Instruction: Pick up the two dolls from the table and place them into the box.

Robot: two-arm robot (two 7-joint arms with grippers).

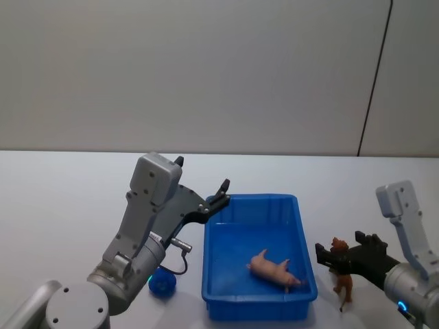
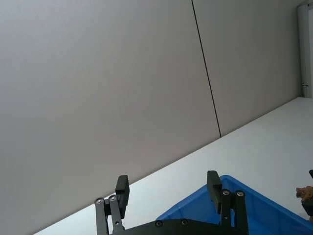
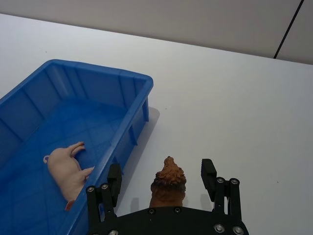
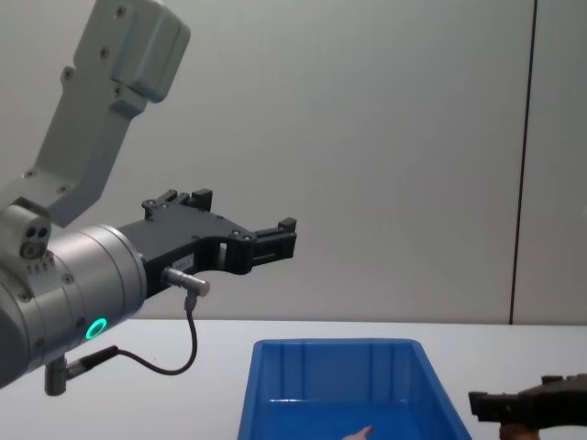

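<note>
The blue box sits mid-table. Inside it the pale pink doll lies on its side, also seen on the box floor. The shaggy reddish-brown doll stands on the white table just right of the box. My right gripper is open, low over the table, its fingers astride the brown doll with a gap on each side. My left gripper hangs open and empty in the air above the box's far left corner, with its fingers spread wide.
A small blue ball-like object lies on the table left of the box, under my left arm. A grey wall with a black cable stands behind. The far table runs bare around the box.
</note>
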